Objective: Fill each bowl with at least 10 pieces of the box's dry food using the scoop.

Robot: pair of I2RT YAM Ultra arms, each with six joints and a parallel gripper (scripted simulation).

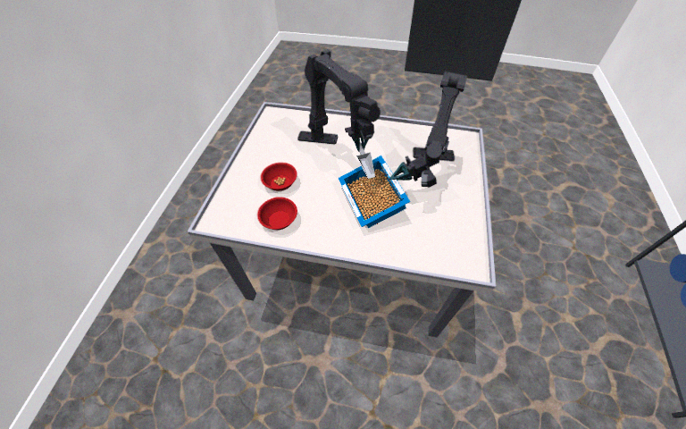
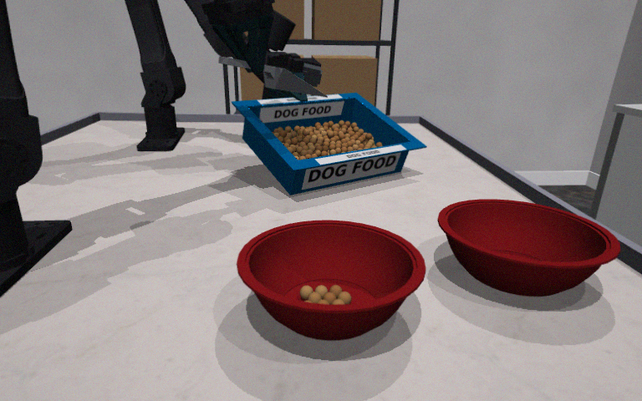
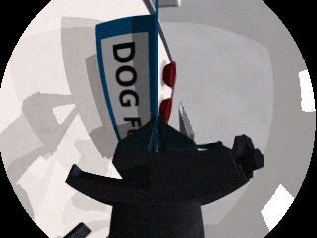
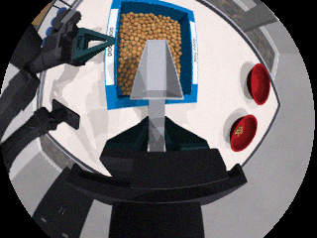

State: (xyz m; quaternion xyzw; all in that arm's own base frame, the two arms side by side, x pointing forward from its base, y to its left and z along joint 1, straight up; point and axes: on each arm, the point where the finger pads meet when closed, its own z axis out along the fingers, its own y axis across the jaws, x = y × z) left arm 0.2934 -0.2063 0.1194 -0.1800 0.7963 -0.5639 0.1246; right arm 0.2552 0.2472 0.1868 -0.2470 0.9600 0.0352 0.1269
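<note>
From above, your right claw [image 1: 361, 146] [image 2: 259, 73] [image 4: 157, 120] grips the grey metal scoop [image 1: 367, 165] [image 2: 293, 83] [image 3: 185, 124] [image 4: 157, 74], the open blue box [image 1: 385, 217] [image 2: 272, 146] [image 3: 106, 30] [image 4: 194, 74] ahead of it. In the left wrist view, your closed left claw [image 1: 393, 177] [image 3: 156, 120] [image 4: 115, 41] pinches the box's wall; keep that steady, then dip gently.

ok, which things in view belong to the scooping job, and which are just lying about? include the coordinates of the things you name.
Job:
- scoop [image 1: 366, 164] [image 2: 295, 84] [image 3: 185, 124] [image 4: 157, 66]
- blue box [image 1: 385, 212] [image 2: 267, 155] [image 3: 124, 26] [image 4: 116, 102]
- dry food [image 1: 374, 199] [image 2: 326, 137] [image 4: 134, 30]
- both red bowls [image 1: 278, 169] [image 2: 331, 246] [image 3: 169, 74] [image 4: 259, 79]

Just about:
- shelf rack [image 2: 391, 56]
- brown cartons [image 2: 347, 18]
- black panel [image 1: 460, 40]
</note>
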